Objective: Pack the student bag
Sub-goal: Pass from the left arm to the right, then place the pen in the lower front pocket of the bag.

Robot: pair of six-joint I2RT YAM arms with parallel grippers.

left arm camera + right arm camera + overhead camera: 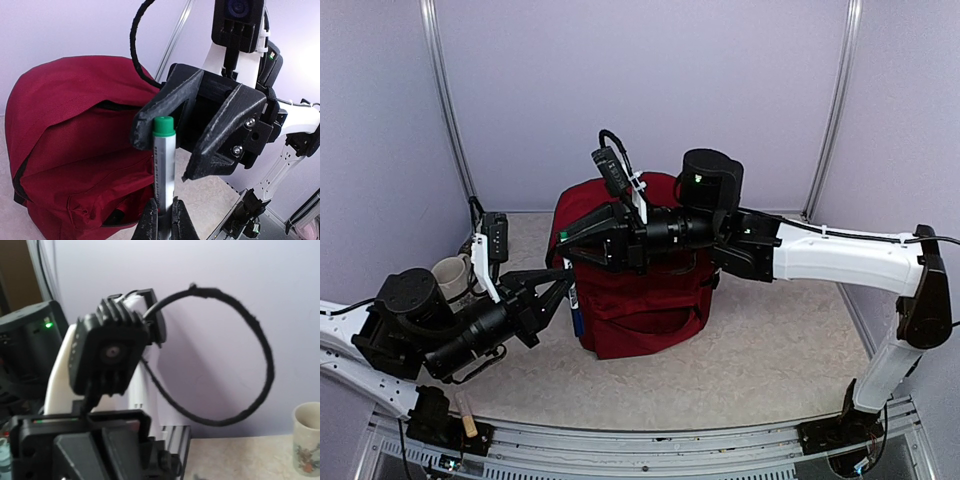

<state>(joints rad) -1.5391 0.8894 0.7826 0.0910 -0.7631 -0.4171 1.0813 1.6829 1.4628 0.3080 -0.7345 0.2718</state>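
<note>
Left gripper [162, 217] clamped on an upright green-capped marker [164, 165], bottom centre of the wrist view. Right gripper [570, 248] jaws apart beside the cap. Backpack [75, 120] fills the left, behind both.

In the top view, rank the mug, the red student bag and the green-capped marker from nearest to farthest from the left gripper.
1. Marker: clamped in the left gripper itself.
2. Student bag: just right of the fingertips.
3. Mug: farthest, back on the left beside that arm's wrist.
</note>
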